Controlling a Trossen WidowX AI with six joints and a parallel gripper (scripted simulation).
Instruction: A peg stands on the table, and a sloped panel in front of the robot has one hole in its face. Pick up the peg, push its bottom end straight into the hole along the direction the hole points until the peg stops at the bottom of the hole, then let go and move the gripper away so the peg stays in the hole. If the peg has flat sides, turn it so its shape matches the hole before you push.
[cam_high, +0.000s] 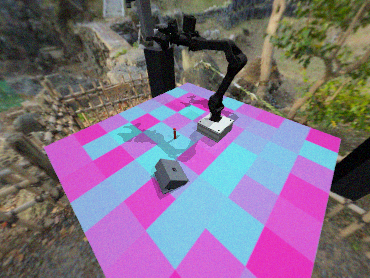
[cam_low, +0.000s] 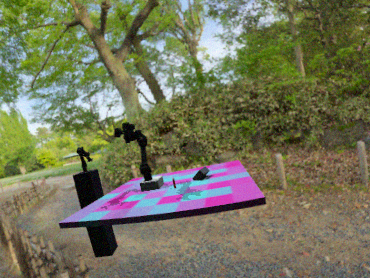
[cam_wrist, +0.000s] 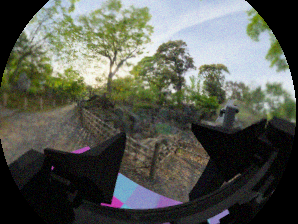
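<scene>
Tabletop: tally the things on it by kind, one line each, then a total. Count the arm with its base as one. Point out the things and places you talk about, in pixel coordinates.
Peg (cam_high: 175, 134) (cam_low: 174, 183): 1
Block with a sloped, holed face (cam_high: 171, 176) (cam_low: 201, 173): 1
Robot arm on its base (cam_high: 233, 62) (cam_low: 143, 150): 1
Total: 3

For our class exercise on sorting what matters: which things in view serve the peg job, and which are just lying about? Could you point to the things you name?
Belong to the job:
- peg (cam_high: 174, 134) (cam_low: 174, 183), upright on the table
- grey sloped block (cam_high: 170, 173) (cam_low: 201, 173) with the hole
- arm (cam_high: 234, 60) (cam_low: 143, 150) and its open tool (cam_wrist: 160, 131)

Just about:
- bamboo fence (cam_high: 107, 102)
- trees (cam_low: 117, 65) (cam_wrist: 111, 55)
</scene>
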